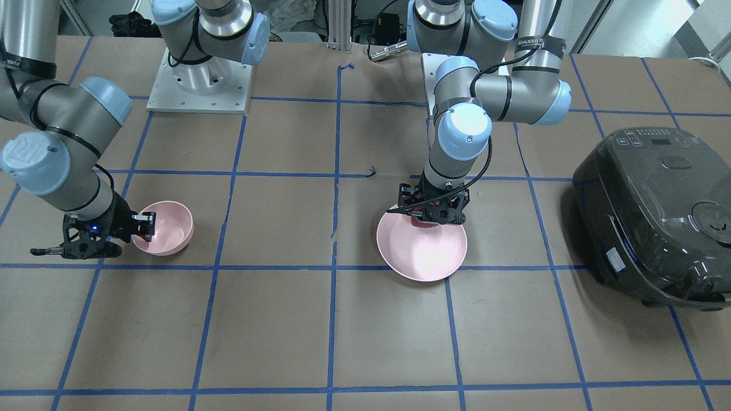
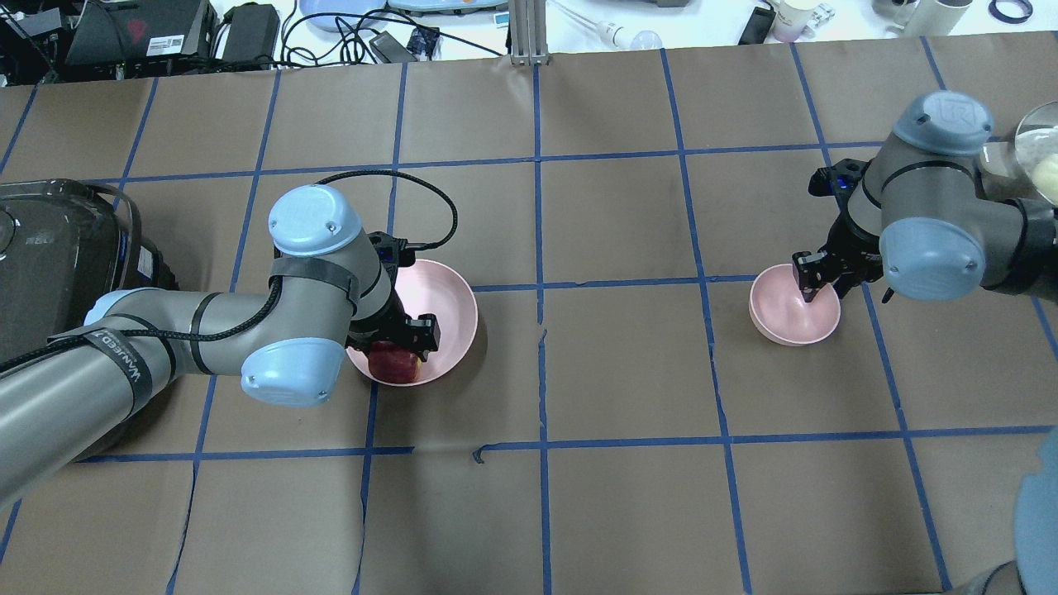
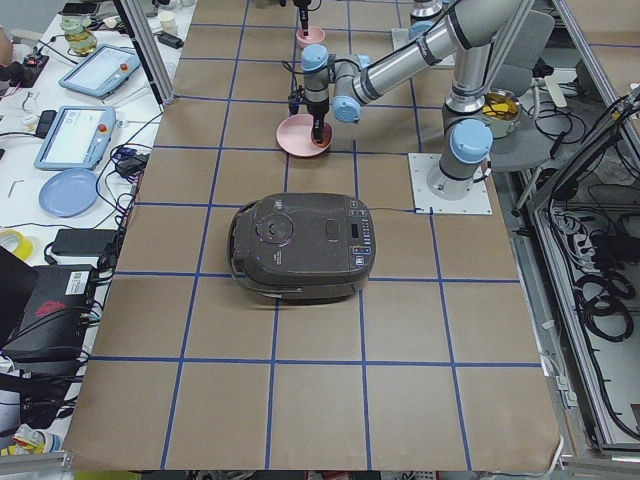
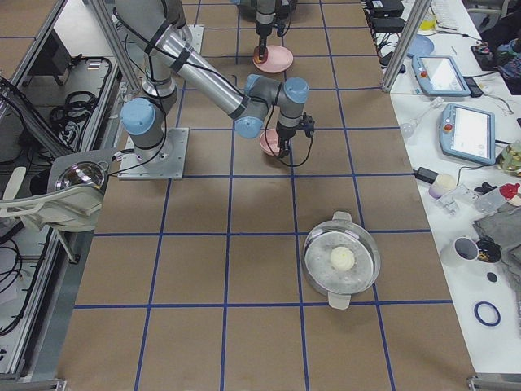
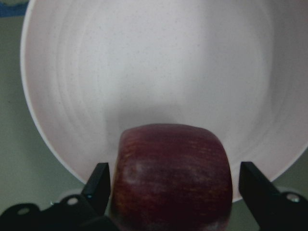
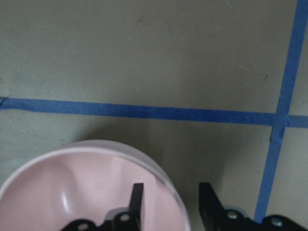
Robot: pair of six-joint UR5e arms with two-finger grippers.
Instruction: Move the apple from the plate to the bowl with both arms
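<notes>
- One apple [image 5: 171,178], one plate [image 5: 144,72], one bowl [image 6: 57,192], two claws: left gripper [image 5: 175,185], right gripper [image 6: 171,202].
- The apple lies at the plate's edge between the left gripper's parted jaws.
- The right gripper's parted jaws straddle the bowl's rim.

Brown paper-covered table [image 1: 285,319] marked with a blue tape grid [image 1: 274,266]. A cluttered white bench [image 2: 711,25] borders one edge, under bright, even indoor light.

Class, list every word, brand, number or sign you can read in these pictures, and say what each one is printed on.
"WANJEED": on the black strap round the left arm; small print, so the spelling is uncertain.
"UR" logo: on a blue joint cap of the right arm.
Black cooker: the panel print and side sticker are too small to read.
Apple, plate, bowl: no text.
</notes>
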